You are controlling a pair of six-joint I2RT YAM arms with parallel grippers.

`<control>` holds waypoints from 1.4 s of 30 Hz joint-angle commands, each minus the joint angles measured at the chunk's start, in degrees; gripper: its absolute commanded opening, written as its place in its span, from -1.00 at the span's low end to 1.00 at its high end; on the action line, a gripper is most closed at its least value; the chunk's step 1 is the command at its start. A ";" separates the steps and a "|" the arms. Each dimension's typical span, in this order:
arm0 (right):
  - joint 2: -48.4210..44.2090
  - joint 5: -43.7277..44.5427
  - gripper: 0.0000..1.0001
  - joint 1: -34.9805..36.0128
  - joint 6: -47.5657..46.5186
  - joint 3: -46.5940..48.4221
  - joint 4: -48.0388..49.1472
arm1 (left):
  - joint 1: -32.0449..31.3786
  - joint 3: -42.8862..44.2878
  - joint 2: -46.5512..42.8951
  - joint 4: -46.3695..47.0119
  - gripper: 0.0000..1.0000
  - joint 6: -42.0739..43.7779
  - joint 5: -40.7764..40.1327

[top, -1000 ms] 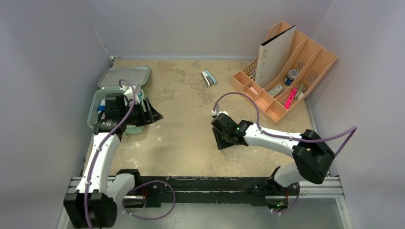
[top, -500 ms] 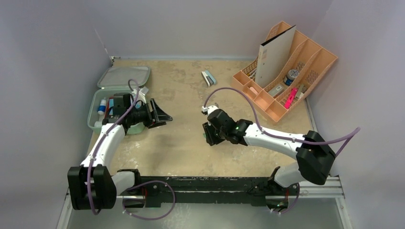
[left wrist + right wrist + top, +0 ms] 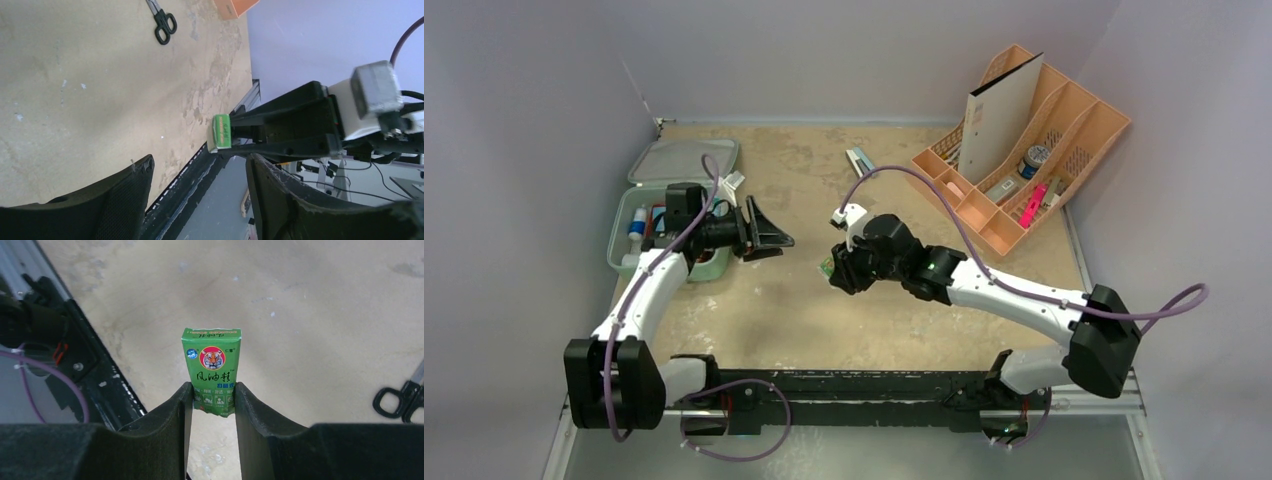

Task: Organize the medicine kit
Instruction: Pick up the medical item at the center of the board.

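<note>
The mint-green medicine kit [image 3: 620,240] lies open at the table's left, its lid [image 3: 682,160] folded back and small bottles inside. My left gripper [image 3: 769,236] [image 3: 200,165] is just right of the kit, pointing toward the centre, open and empty. Facing it, my right gripper [image 3: 832,268] [image 3: 212,392] is shut on a small green box with a tiger logo [image 3: 212,367]. The box [image 3: 221,132] [image 3: 825,267] sticks out of the right fingertips, held above the table. It is a short gap from the left fingers [image 3: 127,187] and touches neither.
A peach-orange slotted organizer [image 3: 1044,130] with a white folder and small items stands at the back right. Black-handled scissors [image 3: 162,22] [image 3: 400,400] lie on the tan table near it. The black rail of the arm bases [image 3: 864,385] runs along the near edge.
My left gripper swung right, away from over the kit toward the centre, and opened wider. My right gripper carried the green box left and farther back, toward it.
</note>
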 commanded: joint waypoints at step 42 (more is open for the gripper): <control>3.03 -5.19 -0.16 0.76 -1.05 4.95 9.06 | -14.96 6.16 9.17 1.74 -0.32 -1.87 1.81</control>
